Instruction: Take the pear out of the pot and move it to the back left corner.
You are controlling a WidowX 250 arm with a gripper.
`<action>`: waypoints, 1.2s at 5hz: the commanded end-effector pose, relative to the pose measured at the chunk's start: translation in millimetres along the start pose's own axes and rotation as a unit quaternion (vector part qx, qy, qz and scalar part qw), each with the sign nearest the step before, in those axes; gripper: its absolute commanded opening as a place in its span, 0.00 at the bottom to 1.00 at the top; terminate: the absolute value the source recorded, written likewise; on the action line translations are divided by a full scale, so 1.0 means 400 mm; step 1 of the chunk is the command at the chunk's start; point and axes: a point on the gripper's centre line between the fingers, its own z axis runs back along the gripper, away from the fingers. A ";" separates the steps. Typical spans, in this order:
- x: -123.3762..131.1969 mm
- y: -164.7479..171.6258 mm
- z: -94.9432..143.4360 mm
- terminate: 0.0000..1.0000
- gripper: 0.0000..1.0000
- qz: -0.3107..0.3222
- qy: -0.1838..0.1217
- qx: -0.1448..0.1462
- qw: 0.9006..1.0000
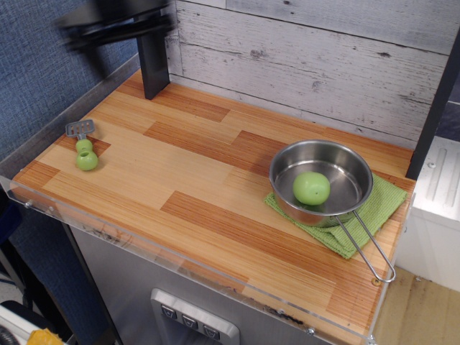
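Observation:
The light-green pear lies inside the shiny steel pot at the right of the table. The pot's wire handle points toward the front right. My gripper is a black motion-blurred streak high at the top left, above the back left corner and far from the pot. The blur hides how its jaws stand. Nothing shows in it.
The pot rests on a green cloth. A small green two-ball toy with a grey metal head lies near the left edge. A black post stands in the back left corner; another post stands at the right.

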 end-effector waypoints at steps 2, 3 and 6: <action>-0.109 -0.284 0.000 0.00 1.00 -0.019 0.039 -0.050 0.998; -0.166 -0.282 -0.026 0.00 1.00 -0.042 0.052 -0.046 0.997; -0.307 -0.300 -0.053 0.00 1.00 -0.108 0.061 -0.041 0.991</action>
